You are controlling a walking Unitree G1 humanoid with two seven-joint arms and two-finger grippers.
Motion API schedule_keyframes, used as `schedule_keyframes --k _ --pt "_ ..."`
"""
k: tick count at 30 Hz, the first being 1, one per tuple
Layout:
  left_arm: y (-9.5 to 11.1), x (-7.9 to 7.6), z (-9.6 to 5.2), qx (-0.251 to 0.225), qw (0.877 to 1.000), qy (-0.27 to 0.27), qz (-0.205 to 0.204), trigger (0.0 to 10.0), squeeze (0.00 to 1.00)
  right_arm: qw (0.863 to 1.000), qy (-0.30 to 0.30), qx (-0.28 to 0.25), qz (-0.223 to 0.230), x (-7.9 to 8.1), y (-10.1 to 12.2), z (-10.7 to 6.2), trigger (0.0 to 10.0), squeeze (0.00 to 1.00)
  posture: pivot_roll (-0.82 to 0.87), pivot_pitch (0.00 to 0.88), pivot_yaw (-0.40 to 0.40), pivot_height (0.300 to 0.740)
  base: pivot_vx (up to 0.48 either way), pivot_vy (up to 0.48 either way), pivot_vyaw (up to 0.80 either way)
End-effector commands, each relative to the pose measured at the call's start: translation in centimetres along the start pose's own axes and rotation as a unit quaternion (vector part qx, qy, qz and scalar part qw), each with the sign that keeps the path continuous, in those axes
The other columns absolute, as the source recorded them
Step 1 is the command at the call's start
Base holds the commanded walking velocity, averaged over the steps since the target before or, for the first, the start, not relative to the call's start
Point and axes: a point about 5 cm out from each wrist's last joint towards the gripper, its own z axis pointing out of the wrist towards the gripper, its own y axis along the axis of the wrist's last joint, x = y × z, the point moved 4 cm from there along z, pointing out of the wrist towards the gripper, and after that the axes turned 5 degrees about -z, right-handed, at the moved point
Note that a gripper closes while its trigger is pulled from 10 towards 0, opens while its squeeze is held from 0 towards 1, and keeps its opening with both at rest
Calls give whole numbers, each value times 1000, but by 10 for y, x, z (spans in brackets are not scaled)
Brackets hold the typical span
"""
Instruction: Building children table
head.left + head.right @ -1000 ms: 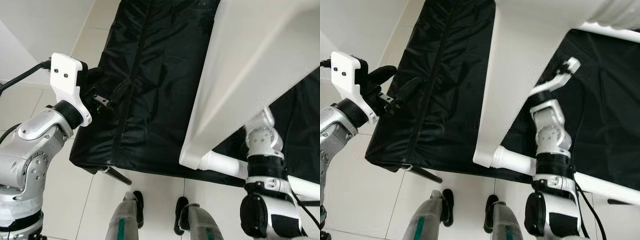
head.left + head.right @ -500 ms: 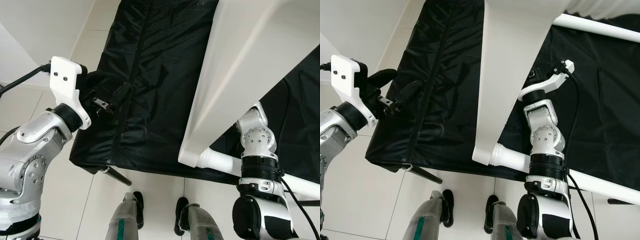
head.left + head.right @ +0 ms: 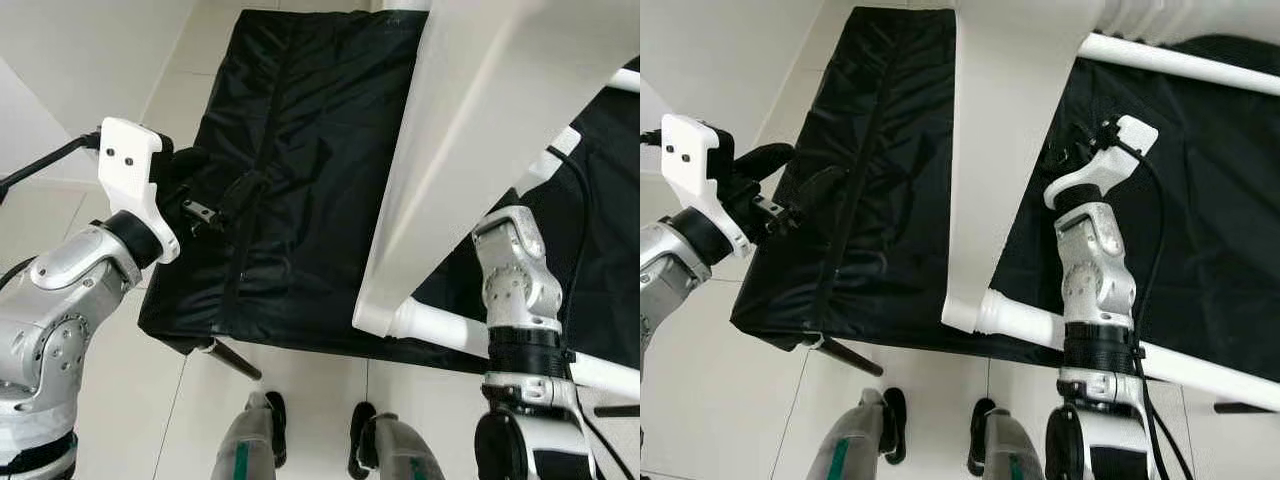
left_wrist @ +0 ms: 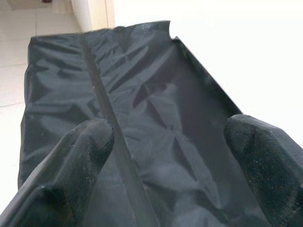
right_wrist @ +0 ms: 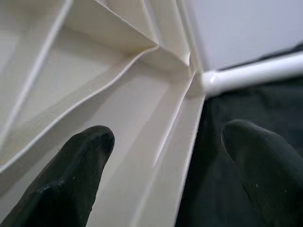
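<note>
Glossy, crinkled black cloth cover (image 3: 300, 180) beneath the left gripper (image 4: 165, 156); smooth matt white plastic tabletop (image 5: 94, 71), ribbed, by the right gripper (image 5: 161, 165).

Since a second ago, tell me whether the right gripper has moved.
Yes. The right gripper has turned and shifted a little at the underside edge of the white tabletop; the black cloth's position in view barely changed.

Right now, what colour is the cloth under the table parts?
Black, with a seam running along it; the cloth shows best in the left eye view.
</note>
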Motion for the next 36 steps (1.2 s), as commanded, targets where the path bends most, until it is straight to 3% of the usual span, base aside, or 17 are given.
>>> schedule_keyframes --k 1,8,14,18,26,30,32,34,35,36 --pt "-1 -9 -4 0 1000 -28 3 10000 0 999 -4 -6 -32 4 2 -6 10000 0 63 182 41 740 0 0 0" --pt "-13 -15 -12 18 999 -40 -5 10000 0 998 -9 -3 -64 5 2 -20 10000 0 54 186 34 740 0 0 0" --pt "-26 -28 -26 52 995 -90 -10 10000 0 997 0 9 -82 6 -2 -34 10000 0 52 196 32 740 0 0 0" --pt "-37 -44 -37 79 986 -142 -25 10000 0 996 40 25 -75 10 -8 -42 10000 0 47 204 30 740 0 0 0" --pt "-46 -54 -47 104 977 -180 -45 10000 0 991 113 50 -48 -1 -7 -51 10000 0 42 208 27 740 0 0 0" --pt "-49 -62 -52 123 968 -212 -48 10000 0 978 192 69 -49 -8 -1 -60 10000 0 31 201 31 740 0 0 0" --pt "-49 -62 -52 123 968 -212 -48 10000 0 978 192 69 -49 -8 -1 -60 10000 0 31 201 31 740 0 0 0" --pt "-50 -64 -54 129 965 -223 -48 10000 0 971 219 80 -61 -10 0 -64 10000 0 30 202 28 740 0 0 0" --pt "-49 -66 -54 133 963 -231 -47 10000 0 961 251 90 -78 -11 1 -69 10000 0 26 202 26 740 0 0 0" --pt "-49 -66 -54 133 963 -231 -47 10000 0 961 251 90 -78 -11 1 -69 10000 0 26 202 26 740 0 0 0"
